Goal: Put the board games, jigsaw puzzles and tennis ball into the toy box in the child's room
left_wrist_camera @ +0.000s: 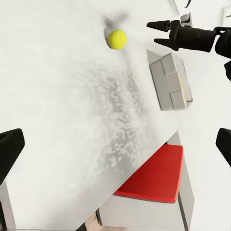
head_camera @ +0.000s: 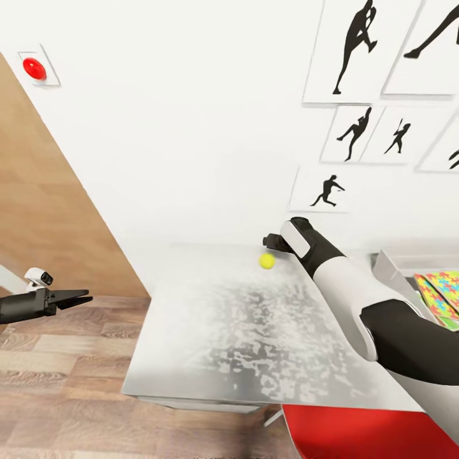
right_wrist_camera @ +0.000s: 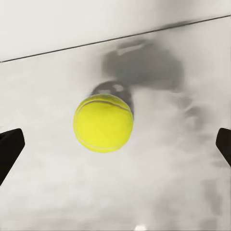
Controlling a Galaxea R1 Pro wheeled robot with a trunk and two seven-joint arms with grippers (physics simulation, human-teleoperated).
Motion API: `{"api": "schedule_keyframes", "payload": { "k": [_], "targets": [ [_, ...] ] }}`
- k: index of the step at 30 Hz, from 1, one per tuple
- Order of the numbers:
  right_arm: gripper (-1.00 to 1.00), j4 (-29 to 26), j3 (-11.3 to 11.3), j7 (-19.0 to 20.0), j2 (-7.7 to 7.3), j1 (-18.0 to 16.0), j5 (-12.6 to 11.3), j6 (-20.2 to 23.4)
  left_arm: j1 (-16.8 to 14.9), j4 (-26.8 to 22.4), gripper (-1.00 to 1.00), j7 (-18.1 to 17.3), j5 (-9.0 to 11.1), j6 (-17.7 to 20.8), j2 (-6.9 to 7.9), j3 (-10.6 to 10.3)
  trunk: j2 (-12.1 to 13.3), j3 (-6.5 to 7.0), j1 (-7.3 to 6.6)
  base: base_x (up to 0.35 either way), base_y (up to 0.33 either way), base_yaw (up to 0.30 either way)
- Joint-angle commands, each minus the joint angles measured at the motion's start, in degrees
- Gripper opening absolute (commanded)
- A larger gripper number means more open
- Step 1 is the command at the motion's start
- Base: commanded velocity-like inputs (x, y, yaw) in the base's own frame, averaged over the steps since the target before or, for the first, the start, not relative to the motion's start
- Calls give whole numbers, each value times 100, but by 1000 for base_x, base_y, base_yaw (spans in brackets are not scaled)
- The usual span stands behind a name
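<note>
White wall with black silhouette prints backs the long white glossy bench (head_camera: pixel 210 357) in the head view; the small yellow-green tennis ball (head_camera: pixel 267 261) lies near its far edge, just beside the right end effector (head_camera: pixel 270 242), while the left end effector (head_camera: pixel 75 298) hangs spread off the bench. From the left wrist, the light grey toy box (left_wrist_camera: pixel 168 82) sits beyond. The right wrist view shows the ball between wide-parted fingers, ungripped. Being round, it has no long axis; a nudge could roll it away.
</note>
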Motion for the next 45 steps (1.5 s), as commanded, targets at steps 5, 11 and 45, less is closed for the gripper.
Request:
{"api": "schedule_keyframes", "payload": {
  "k": [5,11,45],
  "targets": [
    [100,-6,46,-52,-8,-6,-61,12,-4,1,100,-21,-2,60,3,-4,-11,-58,3,0,46,0],
    [100,-6,49,-52,-15,-6,-61,9,-4,3,100,-21,-3,60,1,-9,-11,-114,3,0,7,0],
    [100,-16,22,-52,-52,-275,-69,29,-4,1,100,-21,-3,60,3,-8,-11,-435,3,8,14,0]
  ]
}}
